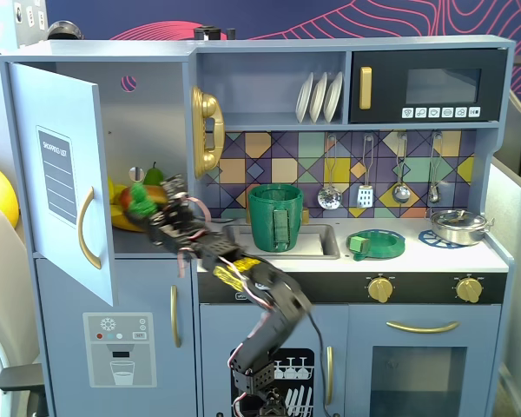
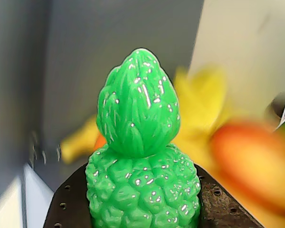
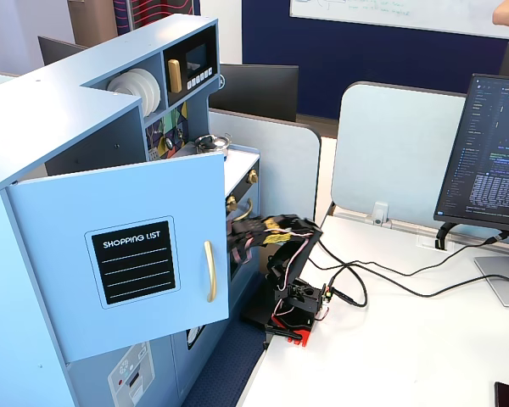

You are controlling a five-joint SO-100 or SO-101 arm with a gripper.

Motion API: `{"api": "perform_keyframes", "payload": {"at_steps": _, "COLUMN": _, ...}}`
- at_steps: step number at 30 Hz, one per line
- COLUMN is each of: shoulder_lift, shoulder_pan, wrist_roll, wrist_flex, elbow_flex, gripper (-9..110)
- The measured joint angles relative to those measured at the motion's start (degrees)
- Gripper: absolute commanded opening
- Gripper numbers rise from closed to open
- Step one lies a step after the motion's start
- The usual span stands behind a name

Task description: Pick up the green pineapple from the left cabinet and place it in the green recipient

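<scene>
Pincer (image 1: 144,208) closed on green pineapple (image 2: 141,156), its dark pads pressed against both sides of the fruit's body in the wrist view; leafy crown points away from the camera. In a fixed view the pineapple (image 1: 140,200) sits at the mouth of the left cabinet (image 1: 156,113), door (image 1: 62,178) swung wide (gold handle, dark list label). Behind it, blurred: a yellow banana (image 2: 199,102) and red-orange mango (image 2: 254,164). Green recipient (image 1: 275,217) stands in the sink on the tabletop, well apart to the right. Arm (image 3: 280,246) reaches in behind the open door in another fixed view.
</scene>
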Motion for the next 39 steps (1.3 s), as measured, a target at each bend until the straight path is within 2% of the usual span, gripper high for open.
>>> {"api": "perform_keyframes", "payload": {"at_steps": 6, "shoulder_lift": 20.21, "shoulder_pan": 8.44, "wrist_roll": 3.08, "wrist_flex": 7.21, "elbow_flex": 4.39, "gripper": 0}}
{"api": "perform_keyframes", "payload": {"at_steps": 12, "shoulder_lift": 24.52, "shoulder_pan": 25.22, "wrist_roll": 8.7, "wrist_flex": 8.88, "elbow_flex": 2.64, "gripper": 0}}
{"api": "perform_keyframes", "payload": {"at_steps": 19, "shoulder_lift": 10.55, "shoulder_pan": 43.07, "wrist_roll": 10.46, "wrist_flex": 12.83, "elbow_flex": -8.53, "gripper": 0}}
{"api": "perform_keyframes", "payload": {"at_steps": 26, "shoulder_lift": -10.9, "shoulder_pan": 49.75, "wrist_roll": 10.37, "wrist_flex": 11.95, "elbow_flex": -23.82, "gripper": 0}}
{"api": "perform_keyframes", "payload": {"at_steps": 34, "shoulder_lift": -29.44, "shoulder_pan": 51.15, "wrist_roll": 7.03, "wrist_flex": 10.72, "elbow_flex": -34.98, "gripper": 0}}
{"api": "perform_keyframes", "payload": {"at_steps": 35, "shoulder_lift": -31.03, "shoulder_pan": 51.24, "wrist_roll": 6.33, "wrist_flex": 10.72, "elbow_flex": -35.86, "gripper": 6}}
{"api": "perform_keyframes", "payload": {"at_steps": 36, "shoulder_lift": -32.26, "shoulder_pan": 51.24, "wrist_roll": 5.45, "wrist_flex": 10.72, "elbow_flex": -36.65, "gripper": 19}}
{"api": "perform_keyframes", "payload": {"at_steps": 39, "shoulder_lift": -34.8, "shoulder_pan": 51.24, "wrist_roll": 3.52, "wrist_flex": 10.72, "elbow_flex": -38.06, "gripper": 35}}
